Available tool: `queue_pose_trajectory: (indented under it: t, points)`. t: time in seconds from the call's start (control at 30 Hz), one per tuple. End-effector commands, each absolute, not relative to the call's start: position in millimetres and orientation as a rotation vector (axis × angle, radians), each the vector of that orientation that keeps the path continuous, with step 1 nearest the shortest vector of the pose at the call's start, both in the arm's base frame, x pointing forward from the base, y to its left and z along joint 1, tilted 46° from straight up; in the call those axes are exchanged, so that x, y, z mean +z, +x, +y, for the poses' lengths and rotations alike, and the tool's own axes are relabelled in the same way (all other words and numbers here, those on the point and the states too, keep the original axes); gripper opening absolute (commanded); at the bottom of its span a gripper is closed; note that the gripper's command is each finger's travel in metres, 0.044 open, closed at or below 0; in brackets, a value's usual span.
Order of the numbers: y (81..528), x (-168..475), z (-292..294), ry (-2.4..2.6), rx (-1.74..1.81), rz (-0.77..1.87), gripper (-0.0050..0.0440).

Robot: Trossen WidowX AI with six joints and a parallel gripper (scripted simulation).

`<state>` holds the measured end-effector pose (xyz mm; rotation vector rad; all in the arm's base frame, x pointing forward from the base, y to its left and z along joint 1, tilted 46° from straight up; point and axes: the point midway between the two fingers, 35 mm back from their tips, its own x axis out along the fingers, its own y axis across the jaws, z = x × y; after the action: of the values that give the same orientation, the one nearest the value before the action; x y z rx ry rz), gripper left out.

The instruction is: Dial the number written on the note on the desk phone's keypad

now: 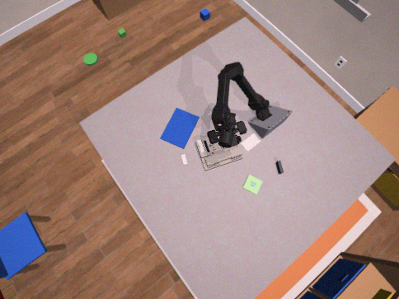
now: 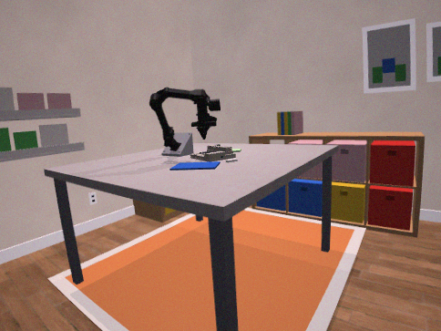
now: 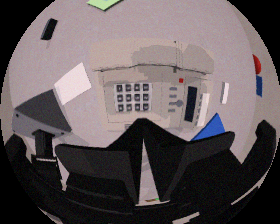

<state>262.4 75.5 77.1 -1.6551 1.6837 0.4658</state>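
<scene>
The beige desk phone (image 1: pixel 218 152) lies near the middle of the grey table, with its handset in the cradle; it also shows in the side view (image 2: pixel 213 153). In the wrist view the phone (image 3: pixel 150 87) fills the centre, with its keypad (image 3: pixel 129 96) just beyond my fingertips. My gripper (image 1: pixel 227 137) hangs above the phone's rear part, well clear of it in the side view (image 2: pixel 203 135). Its fingers are shut together and empty.
A blue pad (image 1: pixel 180 128) lies left of the phone. A small white block (image 1: pixel 184 159), a white card (image 1: pixel 251 142) and a small black object (image 1: pixel 279 166) lie around the phone. The arm's grey base (image 1: pixel 269 120) stands behind it.
</scene>
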Motion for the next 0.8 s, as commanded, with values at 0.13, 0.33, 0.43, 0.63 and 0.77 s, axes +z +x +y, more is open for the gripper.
queue_pose_trajectory:
  t: [0.13, 0.33, 0.43, 0.63, 0.77]
  points:
    - [275.4, 53.0, 29.7, -1.652, 0.458, 1.682, -0.0050]
    - [276.2, 46.0, 22.6, -1.652, 0.458, 1.682, -0.0050]
    - [276.4, 44.9, 21.5, -1.652, 0.458, 1.682, -0.0050]
    - [277.2, 39.2, 15.8, -1.651, 0.458, 1.682, -0.0050]
    - [277.4, 37.0, 13.6, -1.652, 0.458, 1.682, -0.0050]
